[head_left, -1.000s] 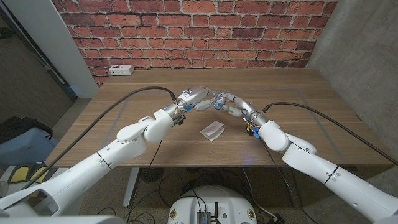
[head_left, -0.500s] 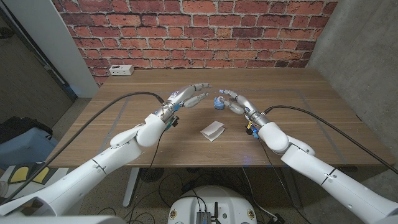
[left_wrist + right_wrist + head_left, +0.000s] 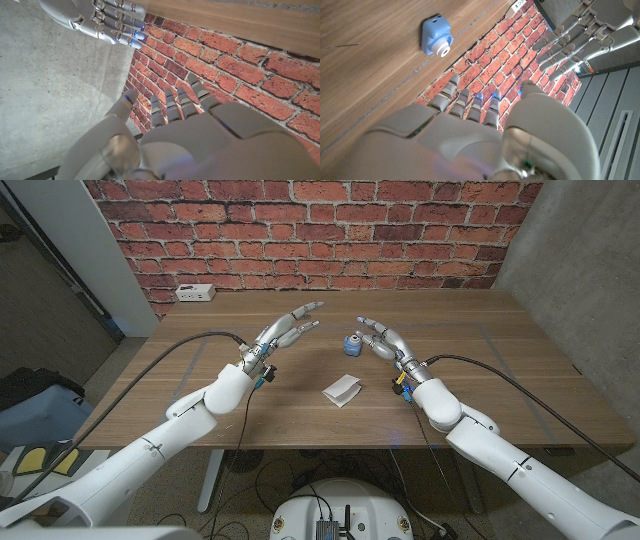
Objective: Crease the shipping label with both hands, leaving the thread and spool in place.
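Note:
The white shipping label [image 3: 343,389] lies folded on the wooden table [image 3: 470,320], near its middle. A blue spool of thread [image 3: 352,345] [image 3: 437,39] stands just behind it. My left hand [image 3: 288,329] [image 3: 200,130] hovers above the table to the left of the spool, fingers spread and holding nothing. My right hand [image 3: 381,338] [image 3: 485,125] hovers right of the spool, fingers also apart and empty. Both hands are raised behind the label, apart from it. The right hand [image 3: 100,20] also shows in the left wrist view, and the left hand [image 3: 585,35] in the right wrist view.
A white power strip [image 3: 194,293] [image 3: 518,5] lies at the table's far left edge against the brick wall [image 3: 320,230]. Black cables run along both arms. Bare wood surrounds the label on all sides.
Both hands have drawn apart from where their fingertips met over the spool, the left going left and the right going up. The spool, hidden before, now shows between them. The label has not moved.

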`<action>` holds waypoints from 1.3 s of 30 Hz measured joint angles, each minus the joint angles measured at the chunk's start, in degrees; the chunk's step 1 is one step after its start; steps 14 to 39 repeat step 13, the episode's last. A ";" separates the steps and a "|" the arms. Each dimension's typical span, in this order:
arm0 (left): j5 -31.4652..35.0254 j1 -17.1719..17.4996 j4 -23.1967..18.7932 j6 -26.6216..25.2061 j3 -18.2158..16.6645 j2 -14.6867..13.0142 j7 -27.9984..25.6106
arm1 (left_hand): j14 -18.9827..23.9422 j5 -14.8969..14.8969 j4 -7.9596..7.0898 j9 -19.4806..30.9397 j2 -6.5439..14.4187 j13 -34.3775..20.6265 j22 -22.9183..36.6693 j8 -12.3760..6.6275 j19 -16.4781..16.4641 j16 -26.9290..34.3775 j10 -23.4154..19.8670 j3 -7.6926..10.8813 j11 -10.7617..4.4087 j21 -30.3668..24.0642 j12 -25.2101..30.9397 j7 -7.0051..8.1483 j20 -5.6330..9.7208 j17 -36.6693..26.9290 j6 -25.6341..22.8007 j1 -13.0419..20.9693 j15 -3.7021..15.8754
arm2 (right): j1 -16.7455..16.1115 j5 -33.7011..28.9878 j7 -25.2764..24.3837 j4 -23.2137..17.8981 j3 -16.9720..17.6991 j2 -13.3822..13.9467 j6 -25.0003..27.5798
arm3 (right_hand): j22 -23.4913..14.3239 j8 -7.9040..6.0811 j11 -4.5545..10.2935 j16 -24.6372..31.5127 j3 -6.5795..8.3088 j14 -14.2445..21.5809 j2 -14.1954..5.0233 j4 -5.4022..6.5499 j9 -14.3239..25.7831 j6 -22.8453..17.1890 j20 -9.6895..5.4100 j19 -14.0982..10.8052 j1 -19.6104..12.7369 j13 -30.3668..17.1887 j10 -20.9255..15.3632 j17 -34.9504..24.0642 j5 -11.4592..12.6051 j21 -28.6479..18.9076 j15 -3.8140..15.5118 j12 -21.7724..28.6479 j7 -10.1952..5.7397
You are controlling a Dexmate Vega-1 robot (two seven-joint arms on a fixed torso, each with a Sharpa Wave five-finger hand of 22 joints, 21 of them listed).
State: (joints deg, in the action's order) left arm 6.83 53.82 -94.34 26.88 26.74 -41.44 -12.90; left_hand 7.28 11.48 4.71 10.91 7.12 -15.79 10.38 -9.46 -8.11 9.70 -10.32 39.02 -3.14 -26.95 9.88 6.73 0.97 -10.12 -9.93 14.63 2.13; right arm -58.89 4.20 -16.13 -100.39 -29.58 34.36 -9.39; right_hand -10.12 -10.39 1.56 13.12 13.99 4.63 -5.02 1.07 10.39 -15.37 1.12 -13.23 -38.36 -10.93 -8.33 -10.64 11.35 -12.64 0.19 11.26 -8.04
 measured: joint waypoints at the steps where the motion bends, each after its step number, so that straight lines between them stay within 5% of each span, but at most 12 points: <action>1: -0.25 0.00 0.00 0.14 0.00 0.00 0.19 | -0.94 -0.24 -0.07 -0.22 0.32 0.47 0.00 0.00 0.39 0.00 0.91 -0.39 -0.23 0.35 0.00 -0.22 0.39 0.11 1.15 -0.32 -0.01 | -0.04 0.00 0.00 0.11 0.05 -0.09 0.00 | 0.00 0.00 -0.28 0.00 -0.08 0.34 0.31 -0.04 0.00 -0.05 -0.29 -0.29 0.31 0.00 -0.28 0.00 0.00 -0.06 -0.09 0.00 0.09; 8: -7.56 -0.19 2.63 3.74 -0.82 0.01 4.73 | -4.72 -0.91 0.12 -1.03 0.15 2.92 -0.27 0.16 2.75 0.00 5.40 -1.78 -0.62 2.18 0.00 -0.40 0.90 0.53 5.68 -0.59 -0.09 | -1.79 1.99 -1.10 1.16 1.79 -1.27 -3.79 | 0.00 -0.43 -2.81 -0.22 -2.03 2.13 3.10 -0.41 0.00 -1.51 -0.32 -2.14 2.14 0.00 -2.20 0.06 0.00 -0.39 0.12 0.41 2.12; 13: -10.59 0.10 4.89 5.83 -2.04 0.38 5.90 | -7.52 -0.91 0.72 -1.06 0.79 4.17 -0.26 -0.10 4.21 0.00 8.55 -2.44 -0.89 3.32 0.00 0.02 1.07 0.53 6.95 -0.56 -0.25 | -3.86 3.27 -2.82 0.93 3.29 -1.90 -6.89 | 0.00 0.24 -3.43 -0.44 -2.56 2.75 4.26 -0.94 0.00 1.30 -1.13 -2.97 2.30 0.00 -1.58 0.26 0.10 -0.39 0.12 0.38 2.51; 39: -10.59 0.10 4.89 5.83 -2.04 0.38 5.90 | -7.52 -0.91 0.72 -1.06 0.79 4.17 -0.26 -0.10 4.21 0.00 8.55 -2.44 -0.89 3.32 0.00 0.02 1.07 0.53 6.95 -0.56 -0.25 | -3.86 3.27 -2.82 0.93 3.29 -1.90 -6.89 | 0.00 0.24 -3.43 -0.44 -2.56 2.75 4.26 -0.94 0.00 1.30 -1.13 -2.97 2.30 0.00 -1.58 0.26 0.10 -0.39 0.12 0.38 2.51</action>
